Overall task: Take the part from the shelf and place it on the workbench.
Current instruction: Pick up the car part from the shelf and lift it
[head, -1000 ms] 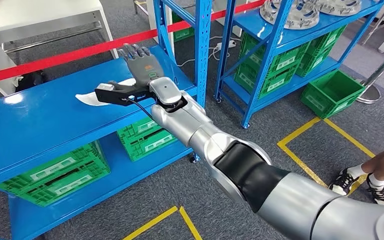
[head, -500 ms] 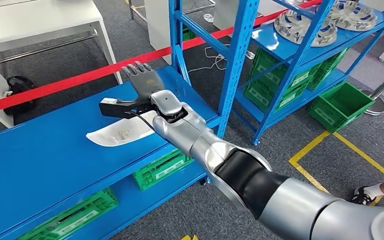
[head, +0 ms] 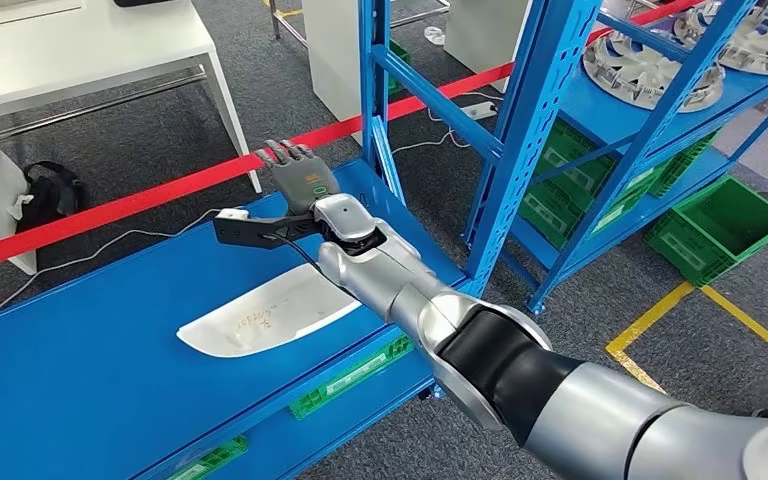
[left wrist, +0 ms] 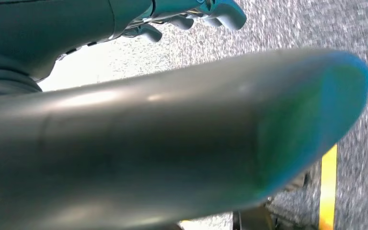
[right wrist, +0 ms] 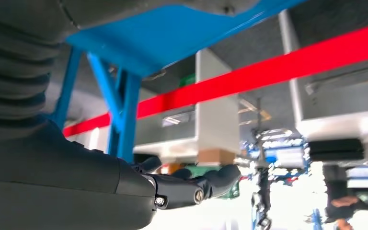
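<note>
The part (head: 260, 322), a flat white blade-shaped piece with faint writing, lies on the blue shelf (head: 80, 360) near its front edge. My right arm reaches over the shelf, its forearm crossing above the part's right end. My right hand (head: 298, 172) hovers past the part, over the shelf's far edge, fingers straight and spread, holding nothing. The right wrist view has its dark fingers (right wrist: 191, 184) extended below the red tape. In the left wrist view my left hand (left wrist: 191, 14) hangs over grey floor, fingers loosely apart with nothing in them.
A blue shelf upright (head: 380, 90) stands just right of my right hand. Red barrier tape (head: 140, 195) runs behind the shelf, with a white table (head: 80, 40) beyond it. A neighbouring blue rack holds round metal parts (head: 650, 70) and green crates (head: 730, 225).
The whole picture has shifted, so the camera has moved. My right wrist, earlier right over the part, is now beyond it, and most of the part lies uncovered nearer to me.
</note>
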`<state>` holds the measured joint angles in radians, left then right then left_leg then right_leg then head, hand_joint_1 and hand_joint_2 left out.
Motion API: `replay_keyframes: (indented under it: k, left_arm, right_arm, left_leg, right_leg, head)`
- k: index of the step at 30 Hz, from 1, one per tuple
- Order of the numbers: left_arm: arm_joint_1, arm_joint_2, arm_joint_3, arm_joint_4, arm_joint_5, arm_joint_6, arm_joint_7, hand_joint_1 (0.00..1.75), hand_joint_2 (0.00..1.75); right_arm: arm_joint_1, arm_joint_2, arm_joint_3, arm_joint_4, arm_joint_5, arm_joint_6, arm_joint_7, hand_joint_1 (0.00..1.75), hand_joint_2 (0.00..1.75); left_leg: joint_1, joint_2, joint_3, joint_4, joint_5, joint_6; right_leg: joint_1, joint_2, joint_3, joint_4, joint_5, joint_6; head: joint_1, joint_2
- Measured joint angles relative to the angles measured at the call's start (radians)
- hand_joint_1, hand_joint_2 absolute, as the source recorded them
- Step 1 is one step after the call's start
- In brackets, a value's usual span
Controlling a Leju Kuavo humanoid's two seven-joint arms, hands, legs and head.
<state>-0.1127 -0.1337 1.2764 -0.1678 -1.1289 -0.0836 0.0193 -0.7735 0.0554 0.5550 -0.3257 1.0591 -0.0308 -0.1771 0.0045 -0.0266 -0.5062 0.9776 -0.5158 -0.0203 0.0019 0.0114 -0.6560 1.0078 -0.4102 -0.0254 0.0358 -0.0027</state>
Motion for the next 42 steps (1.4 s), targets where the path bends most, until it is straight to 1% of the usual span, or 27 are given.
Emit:
replay_keyframes:
  k: [3, 5, 8, 9, 10, 12, 13, 17, 22, 23, 25, 26, 27, 28, 29, 30, 31, 32, 33, 34, 35, 36, 37, 38, 39, 40, 42]
  left_arm:
    - [-0.005, 0.000, 0.000, 0.000, 0.000, 0.004, -0.001, 0.00, 0.00]
    - [-0.004, 0.000, 0.000, 0.000, 0.000, 0.006, -0.001, 0.00, 0.00]
    - [0.000, -0.001, 0.000, 0.001, 0.000, 0.006, -0.001, 0.00, 0.00]
    - [-0.001, -0.001, 0.000, 0.001, 0.000, 0.006, -0.001, 0.00, 0.00]
    - [-0.003, -0.001, 0.000, 0.001, -0.001, 0.006, -0.002, 0.00, 0.00]
    - [-0.008, -0.001, 0.000, 0.001, -0.001, 0.006, -0.002, 0.00, 0.00]
    - [-0.009, -0.001, 0.000, 0.001, -0.001, 0.006, -0.002, 0.00, 0.00]
    - [-0.010, -0.001, 0.000, 0.001, -0.002, 0.006, -0.002, 0.00, 0.00]
    - [-0.010, -0.002, 0.000, 0.001, -0.002, 0.006, -0.002, 0.00, 0.00]
    - [-0.010, -0.002, 0.000, 0.001, -0.002, 0.006, -0.002, 0.00, 0.00]
    - [-0.010, -0.001, 0.000, 0.001, -0.002, 0.006, -0.002, 0.00, 0.00]
    - [-0.011, -0.001, 0.000, 0.001, -0.002, 0.006, -0.002, 0.00, 0.00]
    - [-0.011, -0.003, 0.000, 0.002, -0.002, 0.006, -0.002, 0.00, 0.00]
    - [-0.012, -0.005, 0.000, 0.002, -0.002, 0.006, -0.002, 0.00, 0.00]
    - [-0.013, -0.007, 0.000, 0.002, -0.001, 0.006, -0.002, 0.00, 0.00]
    - [-0.013, -0.008, 0.000, 0.002, -0.001, 0.006, -0.003, 0.00, 0.00]
    - [-0.014, -0.008, 0.000, 0.002, 0.000, 0.006, -0.003, 0.00, 0.00]
    - [-0.013, -0.008, 0.000, 0.001, 0.001, 0.006, -0.003, 0.00, 0.00]
    - [-0.013, -0.009, 0.000, 0.001, 0.001, 0.006, -0.003, 0.00, 0.00]
    - [-0.013, -0.009, 0.000, 0.002, 0.001, 0.006, -0.003, 0.00, 0.00]
    - [-0.013, -0.009, 0.000, 0.002, 0.001, 0.006, -0.003, 0.00, 0.00]
    - [-0.013, -0.010, 0.000, 0.002, 0.001, 0.006, -0.003, 0.00, 0.00]
    - [-0.012, -0.010, 0.000, 0.001, 0.001, 0.006, -0.003, 0.00, 0.00]
    - [-0.013, -0.009, 0.000, 0.001, 0.001, 0.006, -0.003, 0.00, 0.00]
    - [-0.013, -0.009, 0.000, 0.001, 0.001, 0.006, -0.003, 0.00, 0.00]
    - [-0.014, -0.008, 0.000, 0.000, 0.001, 0.007, -0.003, 0.00, 0.00]
    - [-0.013, -0.009, 0.000, 0.000, 0.001, 0.007, -0.003, 0.00, 0.00]
  right_arm:
    - [0.006, 0.014, 0.000, 0.000, -0.017, -0.004, -0.014, 0.00, 0.00]
    - [0.023, 0.018, 0.000, 0.000, -0.024, -0.012, -0.021, 0.00, 0.00]
    - [0.047, 0.025, 0.000, -0.003, -0.029, -0.018, -0.027, 0.00, 0.00]
    - [0.045, 0.029, 0.000, -0.006, -0.029, -0.019, -0.027, 0.00, 0.00]
    - [0.037, 0.033, 0.000, -0.011, -0.029, -0.019, -0.027, 0.00, 0.00]
    - [0.018, 0.040, 0.000, -0.020, -0.030, -0.019, -0.027, 0.00, 0.00]
    - [0.009, 0.043, 0.000, -0.023, -0.030, -0.020, -0.027, 0.00, 0.00]
    - [-0.007, 0.050, 0.000, -0.033, -0.031, -0.021, -0.027, 0.00, 0.00]
    - [-0.014, 0.057, 0.000, -0.035, -0.033, -0.023, -0.027, 0.00, 0.00]
    - [-0.015, 0.059, 0.000, -0.035, -0.033, -0.023, -0.027, 0.00, 0.00]
    - [-0.015, 0.061, 0.000, -0.038, -0.033, -0.024, -0.028, 0.00, 0.00]
    - [-0.015, 0.062, 0.000, -0.041, -0.033, -0.024, -0.029, 0.00, 0.00]
    - [-0.015, 0.063, 0.000, -0.044, -0.032, -0.024, -0.029, 0.00, 0.00]
    - [-0.017, 0.064, 0.001, -0.048, -0.033, -0.024, -0.028, 0.00, 0.00]
    - [-0.018, 0.065, 0.002, -0.050, -0.033, -0.024, -0.028, 0.00, 0.00]
    - [-0.020, 0.065, 0.004, -0.052, -0.033, -0.023, -0.027, 0.00, 0.00]
    - [-0.019, 0.065, 0.007, -0.052, -0.033, -0.021, -0.026, 0.00, 0.00]
    - [-0.017, 0.065, 0.010, -0.052, -0.034, -0.020, -0.025, 0.00, 0.00]
    - [-0.013, 0.065, 0.013, -0.052, -0.036, -0.019, -0.024, 0.00, 0.00]
    - [-0.009, 0.065, 0.014, -0.052, -0.037, -0.019, -0.022, 0.00, 0.00]
    - [-0.008, 0.065, 0.015, -0.052, -0.038, -0.019, -0.021, 0.00, 0.00]
    - [-0.008, 0.065, 0.016, -0.053, -0.039, -0.019, -0.020, 0.00, 0.00]
    - [-0.010, 0.065, 0.017, -0.054, -0.039, -0.019, -0.019, 0.00, 0.00]
    - [-0.011, 0.066, 0.018, -0.055, -0.039, -0.019, -0.018, 0.00, 0.00]
    - [-0.011, 0.067, 0.019, -0.056, -0.039, -0.019, -0.017, 0.00, 0.00]
    - [-0.010, 0.067, 0.019, -0.056, -0.040, -0.019, -0.015, 0.00, 0.00]
    - [-0.008, 0.068, 0.020, -0.058, -0.040, -0.018, -0.014, 0.00, 0.00]
  left_leg:
    - [0.000, 0.002, 0.007, -0.007, 0.003, -0.002]
    - [0.001, 0.003, 0.020, -0.013, 0.002, -0.001]
    - [0.002, 0.004, 0.046, -0.028, -0.016, 0.009]
    - [0.002, 0.005, 0.051, -0.034, -0.023, 0.007]
    - [0.003, 0.006, 0.053, -0.038, -0.028, 0.003]
    - [0.004, 0.007, 0.056, -0.040, -0.028, -0.010]
    - [0.004, 0.007, 0.057, -0.039, -0.027, -0.012]
    - [0.004, 0.007, 0.060, -0.037, -0.025, -0.015]
    - [0.003, 0.007, 0.061, -0.034, -0.025, -0.015]
    - [0.002, 0.007, 0.060, -0.030, -0.026, -0.014]
    - [-0.001, 0.006, 0.060, -0.025, -0.026, -0.005]
    - [-0.003, 0.007, 0.060, -0.026, -0.021, 0.001]
    - [0.001, 0.008, 0.067, -0.039, -0.011, 0.007]
    - [0.005, 0.011, 0.073, -0.054, 0.001, 0.013]
    - [0.010, 0.014, 0.079, -0.069, 0.011, 0.017]
    - [0.015, 0.017, 0.083, -0.081, 0.017, 0.019]
    - [0.017, 0.020, 0.082, -0.082, 0.019, 0.021]
    - [0.019, 0.021, 0.080, -0.080, 0.019, 0.019]
    - [0.021, 0.022, 0.078, -0.075, 0.017, 0.017]
    - [0.024, 0.022, 0.076, -0.069, 0.013, 0.014]
    - [0.029, 0.022, 0.073, -0.060, 0.008, 0.008]
    - [0.033, 0.021, 0.071, -0.049, 0.000, 0.001]
    - [0.037, 0.020, 0.066, -0.036, -0.009, -0.008]
    - [0.038, 0.020, 0.057, -0.022, -0.018, -0.017]
    - [0.037, 0.019, 0.050, -0.008, -0.026, -0.026]
    - [0.036, 0.019, 0.042, 0.001, -0.029, -0.033]
    - [0.037, 0.018, 0.036, 0.009, -0.032, -0.042]
  right_leg:
    - [-0.001, 0.007, -0.001, -0.004, -0.007, -0.003]
    - [0.001, 0.007, 0.011, -0.007, -0.015, -0.008]
    - [0.005, 0.007, 0.034, -0.007, -0.029, -0.014]
    - [0.005, 0.007, 0.035, -0.005, -0.031, -0.014]
    - [0.006, 0.007, 0.035, -0.003, -0.032, -0.015]
    - [0.007, 0.007, 0.037, -0.002, -0.032, -0.015]
    - [0.006, 0.007, 0.038, -0.002, -0.032, -0.015]
    - [0.006, 0.007, 0.042, -0.002, -0.029, -0.015]
    - [0.006, 0.007, 0.045, -0.003, -0.028, -0.013]
    - [0.004, 0.007, 0.045, -0.005, -0.027, -0.010]
    - [-0.001, 0.008, 0.046, -0.009, -0.021, -0.002]
    - [-0.003, 0.009, 0.047, -0.014, -0.016, 0.004]
    - [-0.002, 0.009, 0.047, -0.018, -0.014, 0.008]
    - [0.000, 0.008, 0.044, -0.015, -0.019, 0.012]
    - [0.001, 0.007, 0.033, 0.008, -0.035, 0.016]
    - [0.001, 0.005, 0.011, 0.053, -0.060, 0.020]
    - [-0.002, 0.003, -0.020, 0.119, -0.091, 0.026]
    - [-0.007, 0.002, -0.054, 0.191, -0.117, 0.032]
    - [-0.013, 0.001, -0.079, 0.242, -0.128, 0.039]
    - [-0.019, -0.001, -0.089, 0.261, -0.122, 0.046]
    - [-0.024, -0.004, -0.079, 0.240, -0.098, 0.052]
    - [-0.030, -0.007, -0.050, 0.181, -0.061, 0.059]
    - [-0.033, -0.009, -0.017, 0.120, -0.040, 0.065]
    - [-0.033, -0.009, 0.010, 0.072, -0.027, 0.066]
    - [-0.033, -0.008, 0.025, 0.044, -0.028, 0.061]
    - [-0.030, -0.006, 0.025, 0.043, -0.040, 0.052]
    - [-0.030, -0.004, 0.015, 0.046, -0.045, 0.031]
  head:
    - [0.000, 0.000]
    - [0.000, 0.000]
    - [0.000, 0.000]
    - [-0.001, 0.000]
    - [0.000, 0.000]
    - [0.000, 0.000]
    - [0.000, 0.000]
    - [0.000, 0.000]
    - [0.000, 0.000]
    - [0.000, 0.000]
    - [0.000, 0.000]
    - [0.000, 0.000]
    - [-0.001, 0.000]
    - [0.000, 0.000]
    - [0.001, 0.000]
    - [0.002, 0.000]
    - [0.004, 0.000]
    - [0.004, 0.000]
    - [0.004, 0.000]
    - [0.005, 0.000]
    - [0.005, 0.000]
    - [0.005, 0.000]
    - [0.005, 0.000]
    - [0.006, 0.000]
    - [0.006, 0.000]
    - [0.007, 0.000]
    - [0.007, 0.000]
